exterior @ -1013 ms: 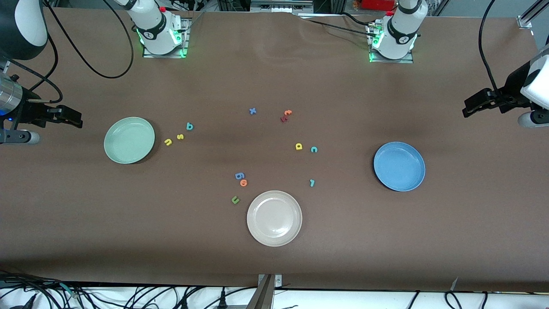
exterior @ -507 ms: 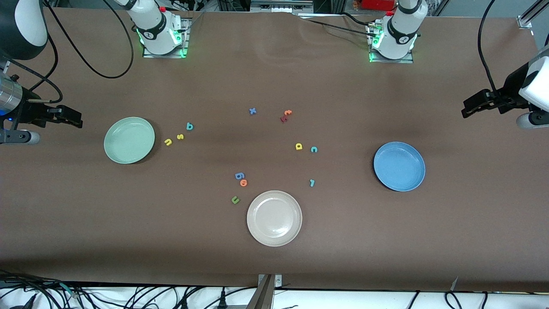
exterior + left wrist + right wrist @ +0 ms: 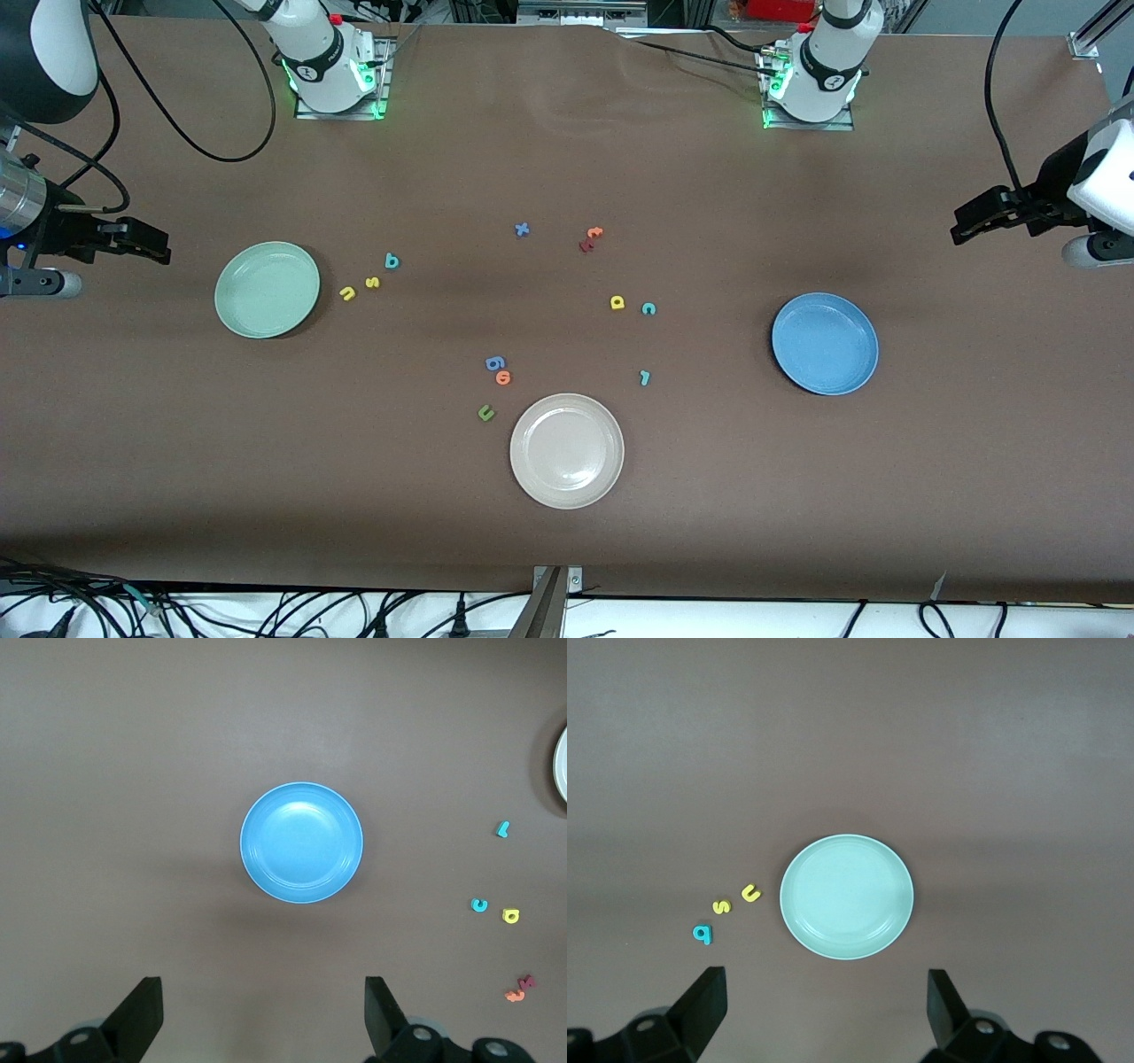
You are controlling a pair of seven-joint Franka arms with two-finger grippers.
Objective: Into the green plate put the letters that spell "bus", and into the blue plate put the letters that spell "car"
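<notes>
Waiting with jaws spread, the left pincer (image 3: 257, 1019) hangs over the surface's end by the empty blue plate (image 3: 825, 344), the right pincer (image 3: 819, 1014) by the empty green plate (image 3: 267, 290) — all six needed letters unsorted: "bus" (image 3: 372, 283) just beside the green plate, "car" (image 3: 646, 308) mid-surface.

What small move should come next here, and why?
Probably the right gripper, open and high at its end of the table, should descend toward the small yellow foam "u", the letter lying closest to the round mint-green plate. All letters lie on the table; all three plates hold nothing. The left gripper waits, open.
</notes>
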